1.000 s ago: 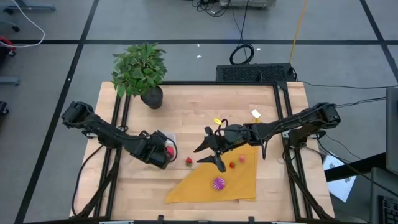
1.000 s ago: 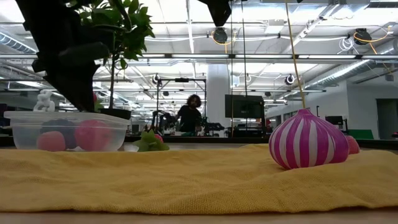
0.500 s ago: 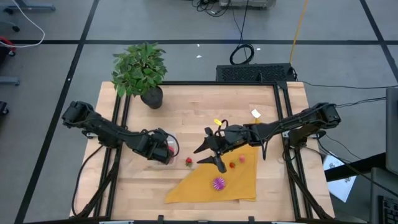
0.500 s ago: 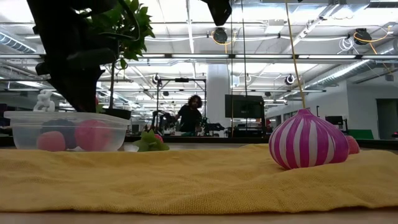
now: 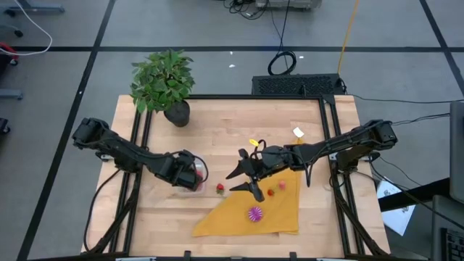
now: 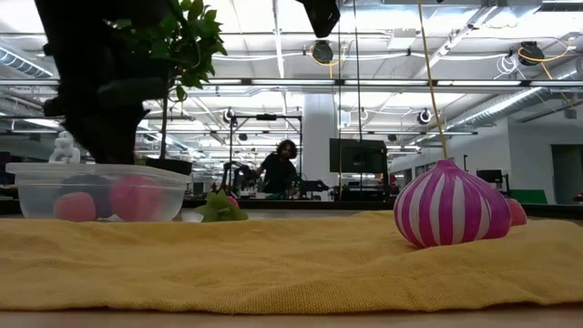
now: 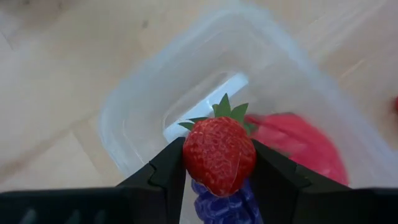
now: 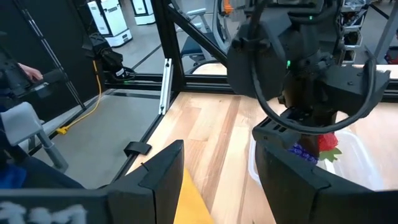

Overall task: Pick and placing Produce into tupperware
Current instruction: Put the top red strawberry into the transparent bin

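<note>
Since the earlier frame my left gripper (image 7: 217, 163) has drifted slightly up-table over the tupperware (image 5: 194, 174); the right arm hasn't moved. The left fingers are clamped on a glossy, seeded strawberry (image 7: 219, 154) above the clear, round-cornered box, which holds a purple piece and a red one. Wood-plank table (image 5: 225, 123), leafy potted plant (image 5: 164, 81) at back. Woven mustard cloth (image 5: 254, 203) carries the striped magenta ball (image 5: 254, 213). My right gripper (image 5: 246, 177) hangs over the cloth, fingers apart, empty. Beyond the table: a person under ceiling lights.
</note>
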Available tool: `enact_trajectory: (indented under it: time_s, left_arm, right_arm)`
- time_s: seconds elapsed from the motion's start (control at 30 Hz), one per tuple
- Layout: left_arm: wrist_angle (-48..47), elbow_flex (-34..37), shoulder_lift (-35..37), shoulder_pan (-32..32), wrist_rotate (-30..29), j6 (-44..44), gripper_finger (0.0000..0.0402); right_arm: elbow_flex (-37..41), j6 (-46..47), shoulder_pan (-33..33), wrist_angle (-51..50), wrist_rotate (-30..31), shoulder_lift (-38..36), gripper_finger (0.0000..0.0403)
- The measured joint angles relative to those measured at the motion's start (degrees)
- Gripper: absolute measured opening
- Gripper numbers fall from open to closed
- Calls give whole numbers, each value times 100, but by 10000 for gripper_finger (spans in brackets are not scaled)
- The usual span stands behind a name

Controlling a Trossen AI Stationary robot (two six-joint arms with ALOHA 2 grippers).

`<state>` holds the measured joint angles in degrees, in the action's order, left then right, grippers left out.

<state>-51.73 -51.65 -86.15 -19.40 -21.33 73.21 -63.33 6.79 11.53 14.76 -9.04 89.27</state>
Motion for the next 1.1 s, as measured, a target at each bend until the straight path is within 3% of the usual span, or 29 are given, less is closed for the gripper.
enact_trajectory:
  time_s: [0.2,1.1]
  left_arm:
    - [540,529,1,52,673,335,150]
    - [619,526,0,55,360,15,150]
  right_arm:
    - [0,0,22,25,0,0,190]
    - [0,0,20,86,0,0,190]
